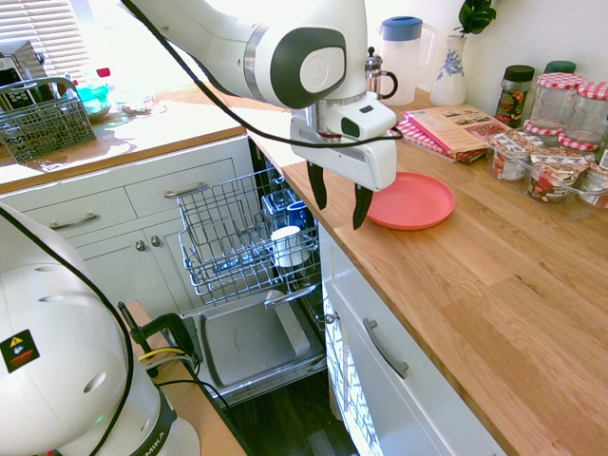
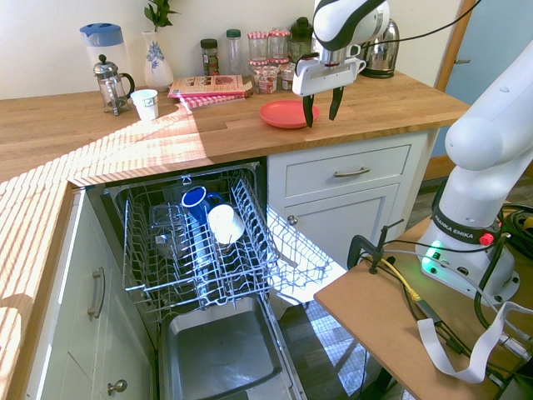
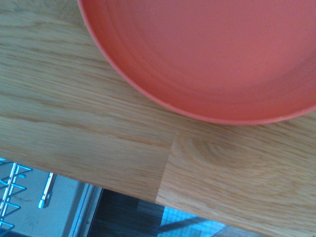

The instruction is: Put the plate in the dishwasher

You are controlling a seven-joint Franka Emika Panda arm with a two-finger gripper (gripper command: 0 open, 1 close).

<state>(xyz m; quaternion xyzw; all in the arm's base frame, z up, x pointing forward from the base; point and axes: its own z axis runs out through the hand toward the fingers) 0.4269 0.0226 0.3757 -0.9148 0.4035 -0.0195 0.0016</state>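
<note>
Wooden surface (image 2: pixel 366 114) held the plate (image 2: pixel 285 114), which lay flat near the edge above the dishwasher (image 2: pixel 196 242). My tool (image 2: pixel 322 118) stood open beside the plate, empty. I judged it light, stiff, slightly slippery plastic, best pinched at the rim.

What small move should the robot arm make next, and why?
Probably a small shift toward the red plate, then lowering to take its rim: the gripper is open and empty beside the plate, above the counter's edge, while the plate lies flat on the counter, not yet in the dishwasher.
</note>
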